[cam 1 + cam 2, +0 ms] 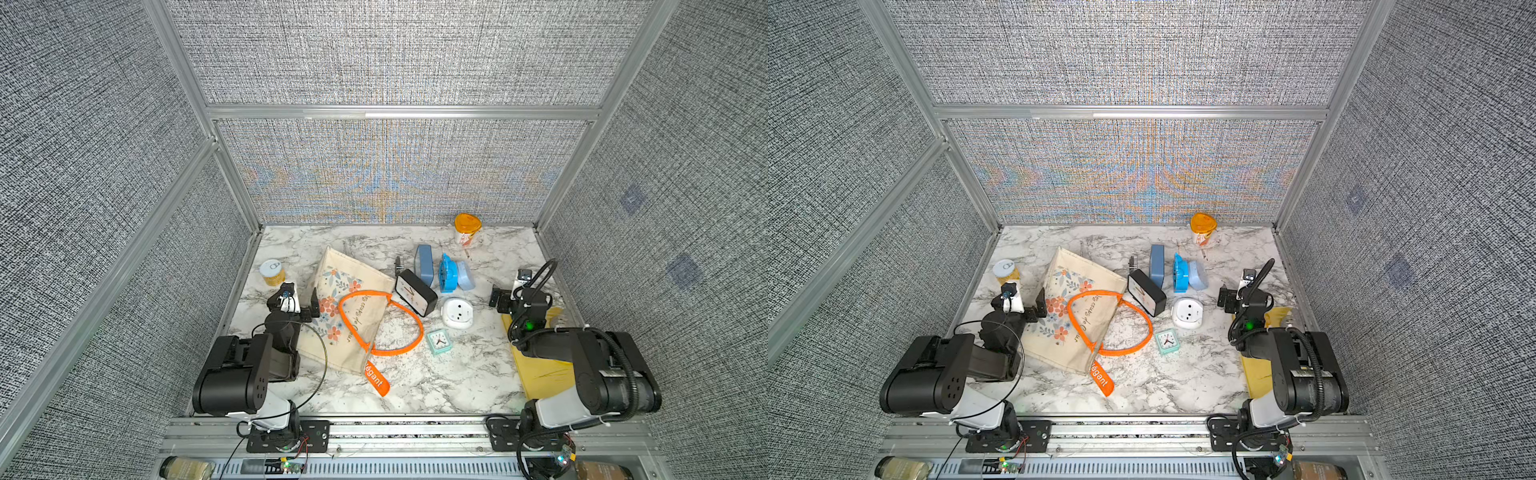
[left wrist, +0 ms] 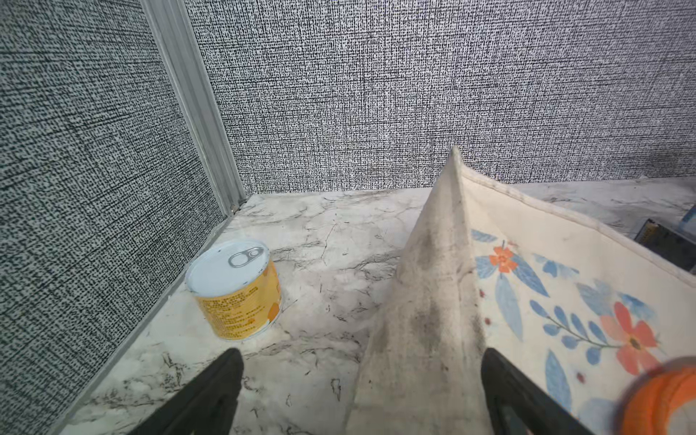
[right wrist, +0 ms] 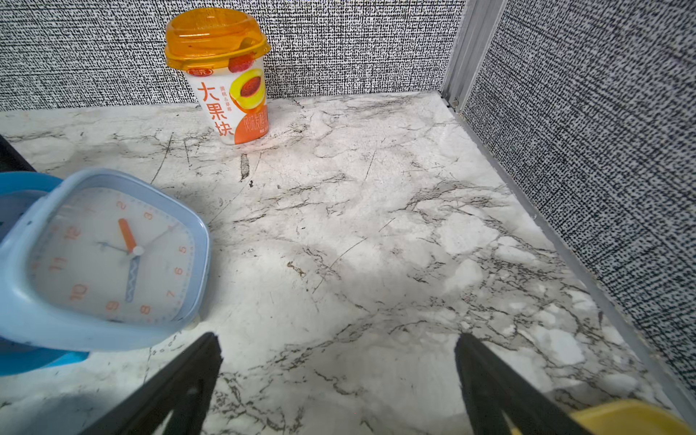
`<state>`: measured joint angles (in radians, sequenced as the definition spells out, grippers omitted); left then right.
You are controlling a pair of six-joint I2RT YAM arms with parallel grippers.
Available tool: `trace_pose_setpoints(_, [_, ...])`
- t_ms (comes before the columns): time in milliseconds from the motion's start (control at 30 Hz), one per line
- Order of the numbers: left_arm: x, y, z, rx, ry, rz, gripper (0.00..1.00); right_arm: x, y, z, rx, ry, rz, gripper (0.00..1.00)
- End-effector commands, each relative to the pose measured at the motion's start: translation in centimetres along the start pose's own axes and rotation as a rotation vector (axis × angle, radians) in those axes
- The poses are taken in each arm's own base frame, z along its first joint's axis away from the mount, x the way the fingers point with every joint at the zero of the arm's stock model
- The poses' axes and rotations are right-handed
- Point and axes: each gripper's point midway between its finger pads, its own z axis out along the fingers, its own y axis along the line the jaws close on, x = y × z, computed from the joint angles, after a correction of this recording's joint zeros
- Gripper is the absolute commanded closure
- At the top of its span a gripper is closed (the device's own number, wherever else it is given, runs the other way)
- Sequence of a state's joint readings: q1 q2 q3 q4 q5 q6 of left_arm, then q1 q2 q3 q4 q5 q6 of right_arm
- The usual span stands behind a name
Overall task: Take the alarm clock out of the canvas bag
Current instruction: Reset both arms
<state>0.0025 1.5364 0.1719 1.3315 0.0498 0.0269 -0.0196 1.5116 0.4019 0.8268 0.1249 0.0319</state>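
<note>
The cream canvas bag (image 1: 353, 303) with a flower print and orange handles (image 1: 399, 332) lies flat on the marble table in both top views; its inside is hidden. Several alarm clocks stand outside it. A black one (image 1: 415, 293) leans at the bag's mouth, touching a handle. Right of it are a blue-grey one (image 1: 424, 264), a bright blue one (image 1: 446, 274), a pale blue one (image 3: 109, 256), a white one (image 1: 457, 313) and a small teal one (image 1: 438, 341). My left gripper (image 2: 361, 376) is open, astride the bag's left edge (image 2: 433, 301). My right gripper (image 3: 339, 357) is open over bare table beside the pale blue clock.
A yellow can (image 2: 235, 290) stands near the left wall, and a yogurt cup with an orange lid (image 3: 226, 75) by the back wall. A yellow envelope (image 1: 540, 365) lies under the right arm. An orange tag (image 1: 376, 378) trails from the bag. Fabric walls close in three sides.
</note>
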Motion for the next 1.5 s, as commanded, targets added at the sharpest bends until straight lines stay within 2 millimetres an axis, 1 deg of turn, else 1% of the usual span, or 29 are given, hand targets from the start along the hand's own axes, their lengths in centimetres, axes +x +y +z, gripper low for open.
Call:
trace_pose_setpoints(0, [-0.3,0.0,0.1,0.004,-0.012,0.006,0.01,-0.7,0.1,0.0,-0.002,-0.029,-0.002,0.01])
trace_pose_setpoints(200, [-0.1,0.1,0.3,-0.002,-0.004,-0.002,0.01,-0.8,0.0,0.0,-0.002,-0.031,0.0,0.01])
trace_pose_setpoints(433, [-0.4,0.1,-0.1,-0.003,-0.021,0.004,0.01,-0.7,0.0,0.0,-0.001,-0.03,0.001,0.01])
trace_pose_setpoints(900, [-0.4,0.0,-0.1,-0.002,-0.02,0.005,0.01,-0.8,0.0,0.0,-0.001,-0.03,-0.002,0.01])
trace_pose_setpoints(967, [-0.6,0.0,-0.1,0.0,-0.026,0.009,0.01,-0.8,0.0,0.0,-0.001,-0.03,0.0,0.01])
trace_pose_setpoints(1000, [-1.0,0.0,-0.1,0.0,-0.029,0.012,0.01,-0.8,0.0,0.0,-0.001,-0.03,-0.001,0.01])
trace_pose_setpoints(1033, [-1.8,0.1,0.0,-0.004,-0.031,0.012,0.01,-0.7,0.0,0.0,-0.001,-0.029,-0.001,0.01])
trace_pose_setpoints(1100, [-3.3,0.2,0.9,0.001,0.061,0.036,0.01,-0.7,0.1,0.0,-0.002,-0.03,-0.001,0.01])
trace_pose_setpoints(1167, [-4.4,0.9,1.2,-0.019,0.221,0.015,0.01,-0.7,0.0,0.0,-0.001,-0.029,-0.001,0.01])
trace_pose_setpoints(1200, [-4.2,1.4,0.9,-0.053,0.317,-0.023,0.01,-0.8,0.0,0.0,-0.002,-0.03,-0.002,0.01])
trace_pose_setpoints(1233, [-3.5,1.5,0.5,-0.062,0.403,-0.061,0.01,-0.8,0.0,0.0,-0.001,-0.031,0.0,0.01])
trace_pose_setpoints(1267, [-2.6,0.8,-0.1,-0.03,0.511,-0.087,0.01,-0.7,0.0,0.0,-0.001,-0.029,-0.001,0.01])
trace_pose_setpoints(1333, [-0.8,0.2,-1.7,-0.022,0.681,-0.155,0.01,-0.7,0.0,0.0,-0.001,-0.03,-0.001,0.01])
trace_pose_setpoints(1400, [0.5,0.3,-2.6,-0.047,0.77,-0.174,0.01,-0.8,0.0,0.0,-0.001,-0.031,-0.001,0.01])
trace_pose_setpoints(1467, [0.9,1.1,-2.7,-0.09,0.734,-0.152,0.01,-0.8,0.0,0.0,-0.002,-0.031,-0.001,0.01])
